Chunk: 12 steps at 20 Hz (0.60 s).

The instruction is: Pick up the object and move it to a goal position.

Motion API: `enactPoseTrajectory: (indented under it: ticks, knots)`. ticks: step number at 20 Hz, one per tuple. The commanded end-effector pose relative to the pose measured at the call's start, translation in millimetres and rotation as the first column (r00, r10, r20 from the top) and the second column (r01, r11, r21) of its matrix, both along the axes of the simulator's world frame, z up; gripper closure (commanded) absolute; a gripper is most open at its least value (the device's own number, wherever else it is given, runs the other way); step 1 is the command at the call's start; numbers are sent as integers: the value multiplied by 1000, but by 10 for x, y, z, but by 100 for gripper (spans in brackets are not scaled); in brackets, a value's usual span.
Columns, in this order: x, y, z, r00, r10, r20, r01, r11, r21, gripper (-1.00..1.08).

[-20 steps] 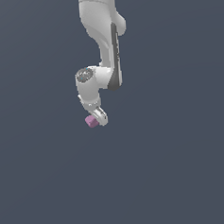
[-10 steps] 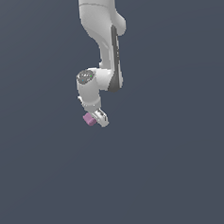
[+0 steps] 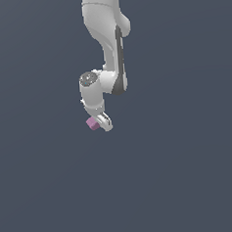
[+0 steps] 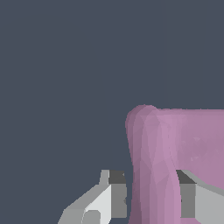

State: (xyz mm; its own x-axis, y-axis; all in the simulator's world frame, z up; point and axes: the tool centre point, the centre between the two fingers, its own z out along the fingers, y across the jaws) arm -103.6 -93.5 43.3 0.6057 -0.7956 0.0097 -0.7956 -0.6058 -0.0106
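Fingers (image 4: 117, 192) of the hand (image 3: 100, 122) close on the pink block (image 3: 92, 123), which sits between them; it seems to be held above the plain grey ground.

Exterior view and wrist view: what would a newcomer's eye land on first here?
The small pink block, the only colour against the plain grey-blue background, sits at the tip of the white arm's tool. In the wrist view it looms large between the two grey fingers, which press on either side of it.
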Motion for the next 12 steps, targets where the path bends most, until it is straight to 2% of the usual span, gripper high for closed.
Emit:
enactPoseTrajectory:
  ticks: [1, 7, 12]
  knots:
    - [3, 68, -1, 1000, 3, -3, -3, 1000, 1, 108]
    - [41, 350, 71, 1000, 3, -5, -3, 1000, 1, 108]
    - [98, 744, 172, 1000, 2, -8, -2, 1000, 0, 108]
